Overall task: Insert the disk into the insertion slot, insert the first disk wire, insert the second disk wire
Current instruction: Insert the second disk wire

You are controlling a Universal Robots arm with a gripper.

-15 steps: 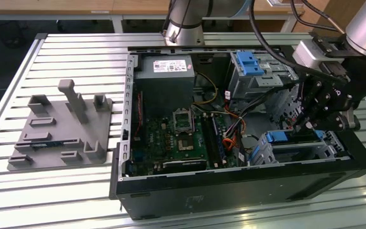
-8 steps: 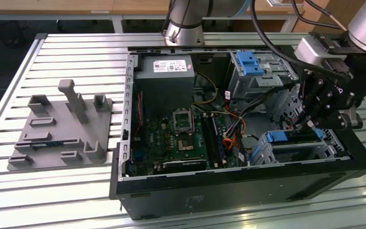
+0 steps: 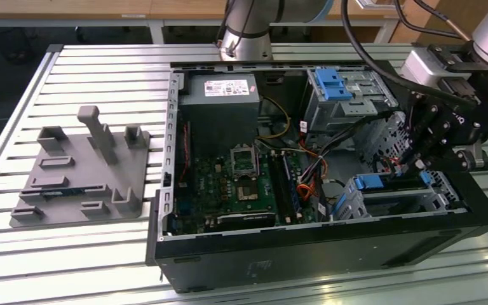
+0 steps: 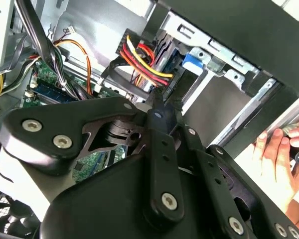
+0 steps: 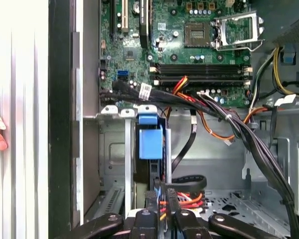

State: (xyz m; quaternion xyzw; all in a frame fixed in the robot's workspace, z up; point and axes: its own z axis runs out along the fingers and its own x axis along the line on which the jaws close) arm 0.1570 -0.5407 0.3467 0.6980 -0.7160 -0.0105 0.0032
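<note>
I see the open black computer case [image 3: 329, 244] lying on a slatted white metal table [image 3: 100, 70], with a grey plastic fixture tray [image 3: 79, 181] on the exterior view's left. The silver disk in its bright blue carrier [image 3: 390, 183] already sits inside the small perforated silver cage [image 3: 434, 197] at the case's near right. My black gripper [image 5: 159, 199] is clenched on a bundle of red, yellow and black wires [image 4: 139, 62] just beside it (a person's hand [image 4: 279, 159] rests on the table edge).
</note>
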